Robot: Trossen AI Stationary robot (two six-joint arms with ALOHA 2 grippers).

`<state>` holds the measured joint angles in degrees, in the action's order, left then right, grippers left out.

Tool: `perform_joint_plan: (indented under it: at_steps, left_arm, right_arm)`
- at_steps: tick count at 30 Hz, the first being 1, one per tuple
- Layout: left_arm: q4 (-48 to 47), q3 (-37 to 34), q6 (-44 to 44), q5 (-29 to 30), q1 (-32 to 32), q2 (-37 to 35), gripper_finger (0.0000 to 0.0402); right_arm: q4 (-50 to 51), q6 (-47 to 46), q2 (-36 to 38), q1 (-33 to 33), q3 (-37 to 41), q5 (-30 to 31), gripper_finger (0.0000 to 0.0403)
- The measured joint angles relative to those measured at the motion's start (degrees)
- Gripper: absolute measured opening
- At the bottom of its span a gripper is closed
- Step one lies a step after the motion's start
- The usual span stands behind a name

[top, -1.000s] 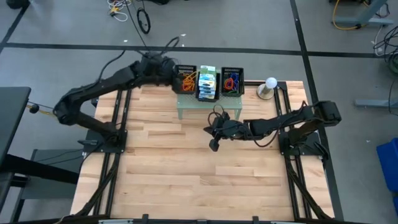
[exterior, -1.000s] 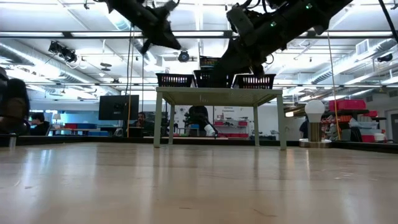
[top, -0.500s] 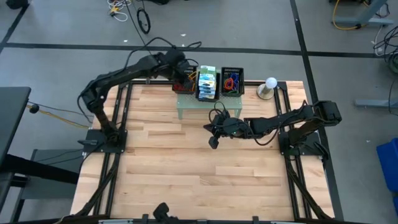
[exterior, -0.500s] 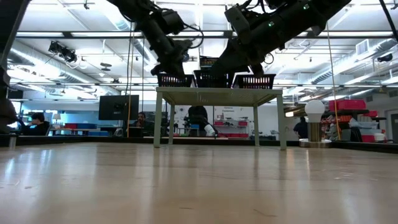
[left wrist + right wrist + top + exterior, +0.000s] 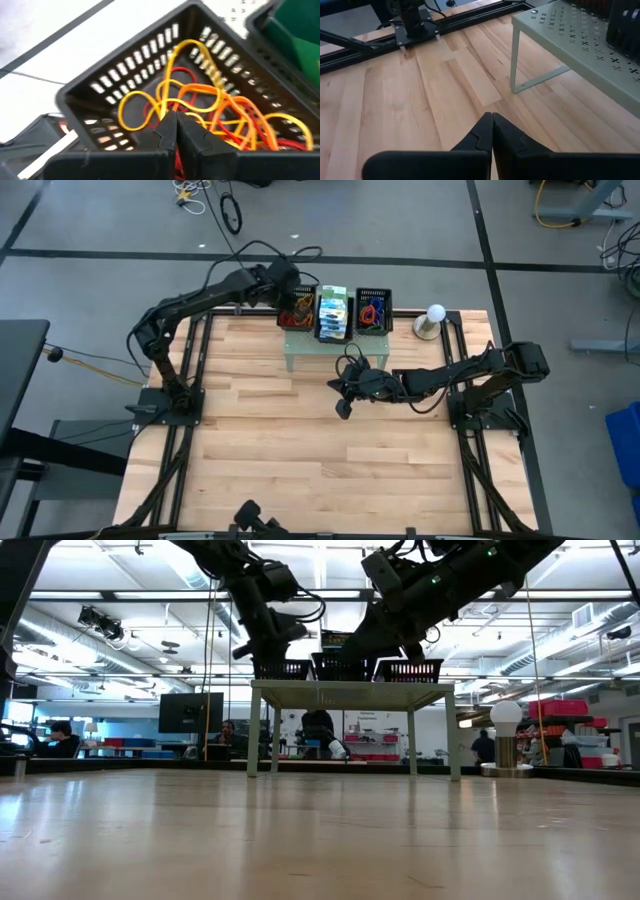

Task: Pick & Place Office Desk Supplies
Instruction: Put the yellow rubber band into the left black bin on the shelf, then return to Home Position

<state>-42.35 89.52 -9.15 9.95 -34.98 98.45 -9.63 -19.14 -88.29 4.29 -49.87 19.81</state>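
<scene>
High view: the left gripper [image 5: 291, 300] hangs over the leftmost black basket [image 5: 299, 323] on the pale green stand [image 5: 335, 348] at the tabletop's far edge, jaws clenched among orange and yellow rubber bands [image 5: 200, 107]. The right gripper [image 5: 343, 409] waits near the tabletop's middle, jaws pressed together, empty.

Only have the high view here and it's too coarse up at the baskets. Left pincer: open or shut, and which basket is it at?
Observer: Left pincer is shut, at the rim of the black basket holding the yellow, orange and red rubber bands.
Operator: Anything gripped?
Observer: Can't tell; the bands lie just behind the fingertips.
Operator: Right pincer?
Observer: Right pincer is shut, nothing between the fingers, over bare wood beside the pale green stand.
</scene>
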Motion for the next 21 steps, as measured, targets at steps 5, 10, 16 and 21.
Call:
perform_joint_plan:
  at_steps: [5, 10, 16, 21]
  left_arm:
    - [-0.9, 0.0, -2.2, 3.7, 0.1, 0.0, 0.0009]
    - [-1.1, 0.0, -2.8, 4.0, 0.1, -1.5, 0.0009]
    - [-0.9, 0.0, -2.6, 4.3, 1.8, -7.2, 0.0009]
    - [1.9, -2.3, -1.5, 5.5, 6.1, -12.2, 0.0009]
  right_arm:
    - [0.1, 0.1, 0.0, 0.0, 0.0, 0.0, 0.0007]
    - [0.1, 0.1, 0.0, 0.0, 0.0, 0.0, 0.0007]
    - [0.5, 0.7, 1.0, 0.0, 0.0, 0.0, 0.0007]
    - [3.1, 2.9, 4.3, -0.2, 0.0, 0.0, 0.0007]
